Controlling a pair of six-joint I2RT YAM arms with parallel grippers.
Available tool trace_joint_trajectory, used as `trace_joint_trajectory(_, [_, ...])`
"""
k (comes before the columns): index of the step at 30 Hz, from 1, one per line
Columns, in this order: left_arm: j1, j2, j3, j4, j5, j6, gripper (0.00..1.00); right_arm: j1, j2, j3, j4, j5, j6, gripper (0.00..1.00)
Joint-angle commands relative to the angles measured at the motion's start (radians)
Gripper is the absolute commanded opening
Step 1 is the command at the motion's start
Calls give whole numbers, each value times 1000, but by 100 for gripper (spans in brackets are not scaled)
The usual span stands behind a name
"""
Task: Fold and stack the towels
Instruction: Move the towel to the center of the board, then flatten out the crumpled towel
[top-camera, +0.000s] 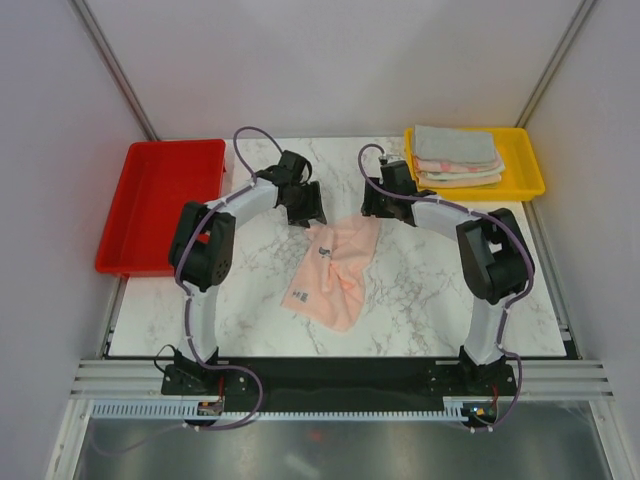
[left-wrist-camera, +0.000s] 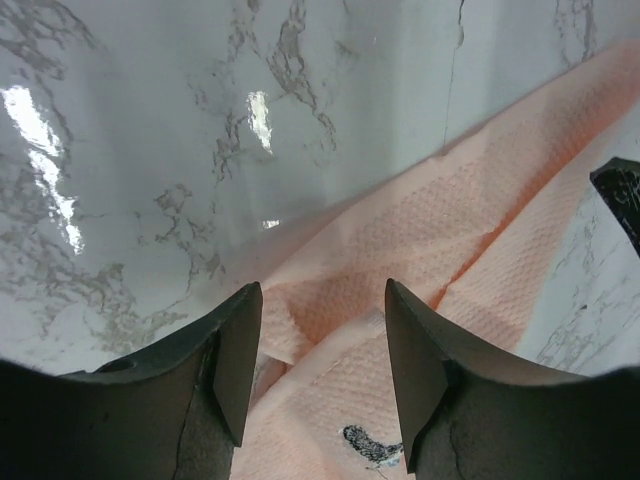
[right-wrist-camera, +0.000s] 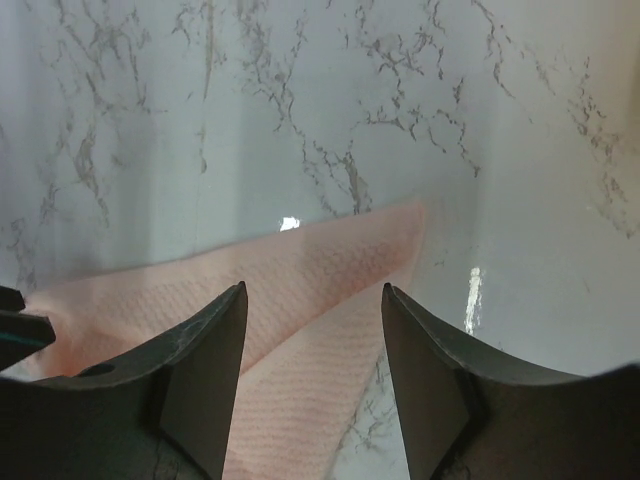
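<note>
A pink towel lies rumpled and partly folded on the marble table, with small dark printed marks on it. My left gripper hovers over its far left corner, jaws open, the cloth lying below and between them, not pinched. At the far right corner, my right gripper stands open above the towel's edge. Several folded towels, light grey on top of pink and cream, sit stacked in the yellow tray.
A red tray stands at the far left of the table. The yellow tray is at the far right corner. Grey walls close in on the left, back and right. Both arms arch inward over the table's far half.
</note>
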Motion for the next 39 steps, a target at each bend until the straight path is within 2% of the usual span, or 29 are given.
trace_joint_trajectory(1, [-9, 25, 55, 0, 105, 43, 59, -2, 65, 54, 3, 76, 12, 64])
trace_joint_trajectory(5, [-14, 19, 18, 2, 122, 54, 56, -1, 88, 70, -17, 88, 17, 62])
trace_joint_trajectory(8, [-14, -36, -41, 2, 74, 56, 53, -1, 68, 56, -73, 139, 14, 54])
trace_joint_trajectory(11, [-12, -157, -124, 0, -21, 28, 54, -12, 7, 5, -124, 206, 35, 47])
trace_joint_trajectory(14, [-12, -294, -198, -6, -78, 8, 57, -33, -121, -136, -138, 231, 80, 43])
trace_joint_trajectory(18, [-16, -473, -351, -13, -156, -12, 57, -47, -350, -368, -155, 223, 114, 46])
trace_joint_trajectory(20, [-17, -576, -471, -12, -176, -29, 58, -45, -424, -412, -205, 194, 118, 46])
trace_joint_trajectory(23, [-19, -686, -623, -6, -179, -78, 58, -45, -561, -414, -282, 167, 114, 47])
trace_joint_trajectory(25, [-20, -728, -730, 22, -174, -113, 57, -35, -627, -352, -305, 127, 80, 50])
trace_joint_trajectory(26, [-20, -746, -758, 30, -174, -124, 57, -24, -639, -331, -307, 84, 69, 54])
trace_joint_trajectory(29, [-20, -786, -838, 66, -144, -162, 57, 19, -609, -247, -238, -70, -50, 62])
trace_joint_trajectory(31, [-20, -799, -879, 89, -122, -194, 57, 50, -511, -162, -215, -222, -114, 65])
trace_joint_trajectory(35, [-22, -794, -937, 166, -115, -246, 58, 109, -308, 29, -239, -295, -295, 71])
trace_joint_trajectory(39, [-26, -753, -970, 198, -89, -286, 58, 128, -89, 226, -270, -373, -349, 72])
